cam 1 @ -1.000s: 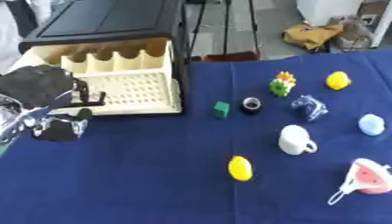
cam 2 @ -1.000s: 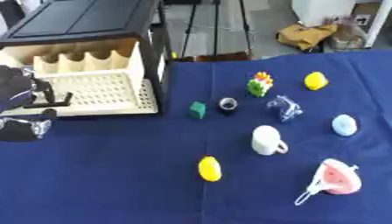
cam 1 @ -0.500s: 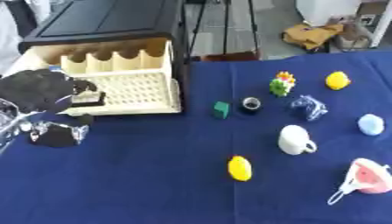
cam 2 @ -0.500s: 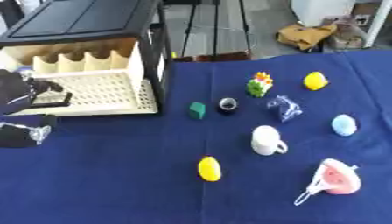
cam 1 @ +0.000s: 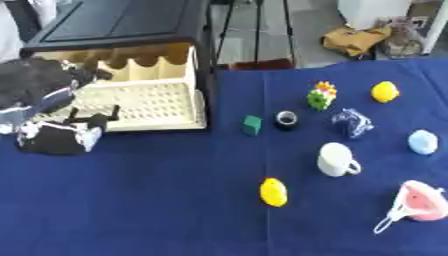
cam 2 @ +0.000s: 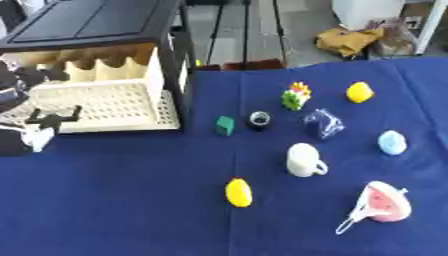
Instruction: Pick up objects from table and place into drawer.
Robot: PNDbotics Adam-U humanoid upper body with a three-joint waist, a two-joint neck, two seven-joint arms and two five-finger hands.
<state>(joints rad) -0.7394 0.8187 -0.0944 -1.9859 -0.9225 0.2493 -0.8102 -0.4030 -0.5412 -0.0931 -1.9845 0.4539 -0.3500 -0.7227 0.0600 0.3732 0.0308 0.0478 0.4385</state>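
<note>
A: Left eye view: left hand [cam 1: 54, 135] low at the front-left corner of the drawer [cam 1: 140, 102], fingers at the drawer's black handle. Right hand not in view.

B: Drawer state?

A: Pulled out of the black cabinet [cam 1: 122, 22], cream, perforated front panel, scalloped dividers at the back. Long axis runs left to right; its closed front panel faces the robot.

B: And the loose things?

A: All right of the drawer on the blue cloth [cam 1: 157, 210]. Green cube [cam 1: 252, 125] just beside the drawer's right front corner, black ring [cam 1: 286, 119] next to it. Farther right: flower toy [cam 1: 322, 95], yellow duck [cam 1: 383, 92], crumpled blue wrapper [cam 1: 352, 123], pale blue ball [cam 1: 423, 142]. White mug [cam 1: 335, 160] nearer the robot than the drawer front, upright, handle pointing right and toward the robot. Yellow lemon [cam 1: 274, 192] below that, long axis roughly near-to-far. Pink strainer [cam 1: 418, 202] farthest from the drawer, handle trailing down-left.

B: How to do the step well?

A: My judgement: let go of the drawer's handle and draw the hand clear. Keep the wrist off the left wall.
</note>
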